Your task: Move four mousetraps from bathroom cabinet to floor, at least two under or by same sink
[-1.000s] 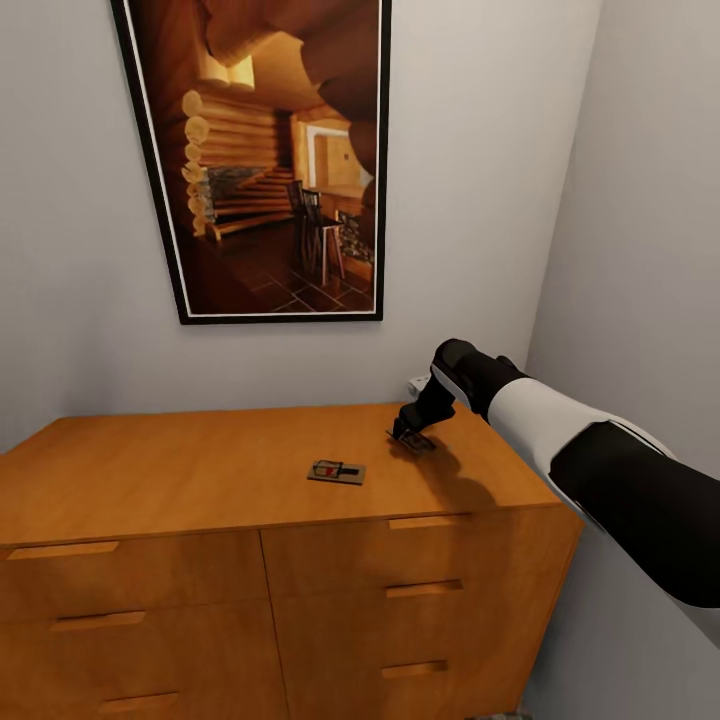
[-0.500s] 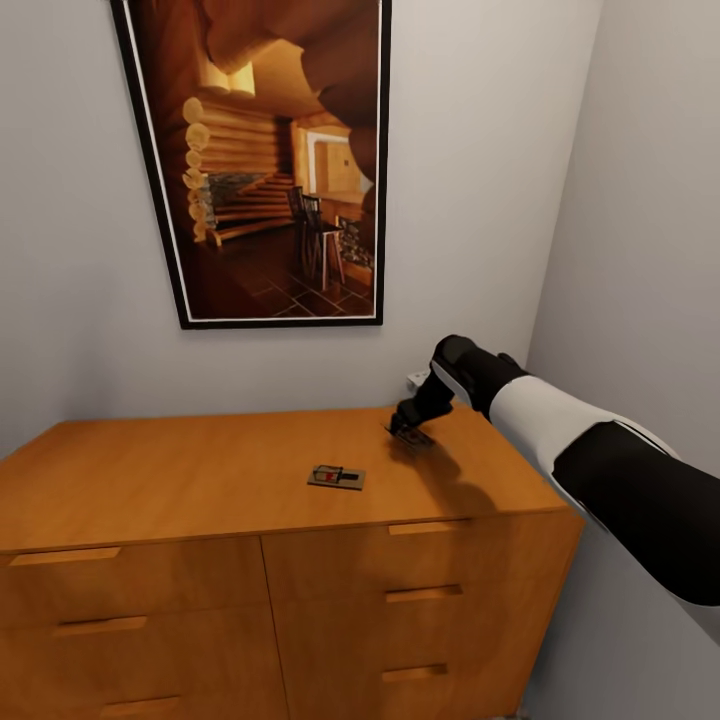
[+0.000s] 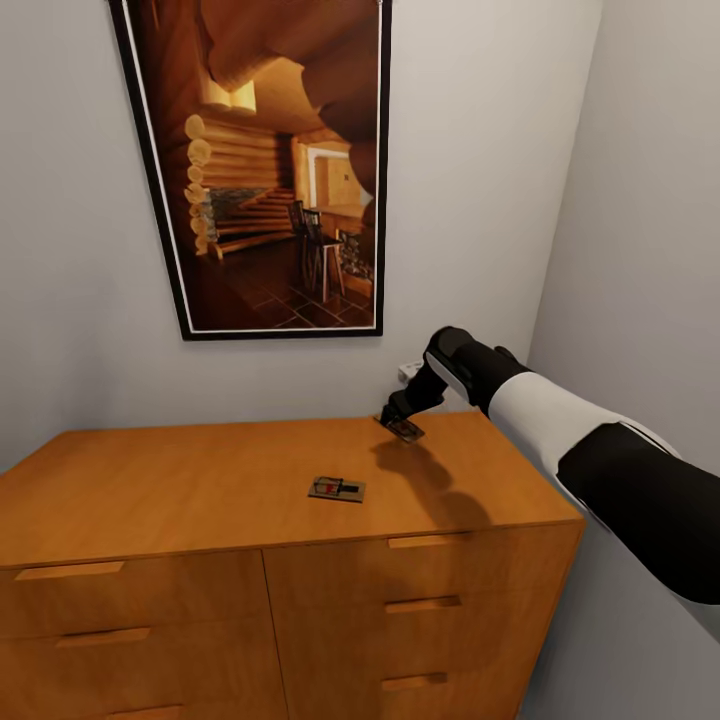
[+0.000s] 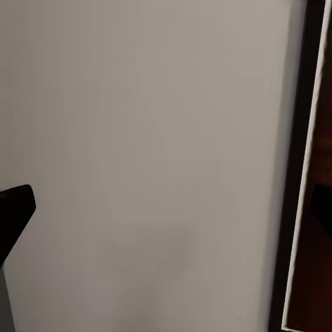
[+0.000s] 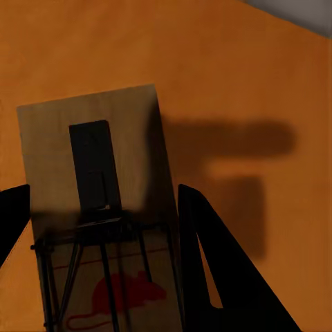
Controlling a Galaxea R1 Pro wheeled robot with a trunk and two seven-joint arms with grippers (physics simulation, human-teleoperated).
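Right pincer point(image 3: 402, 424) is clamped on a mousetrap point(image 3: 405, 429), held just above the cabinet point(image 3: 200, 490) top near its back right corner; the wrist view shows the board point(image 5: 97, 207) between the two dark fingers point(image 5: 221, 277). Second mousetrap point(image 3: 337, 489) lies flat on the cabinet top, nearer the front. Left pincer's state cannot be told; its camera faces the wall point(image 4: 138, 138) and picture point(image 4: 304, 173) frame.

Right arm point(image 3: 560, 430): glossy black segments, white mid-sleeve, black pincer point(image 3: 398, 418).
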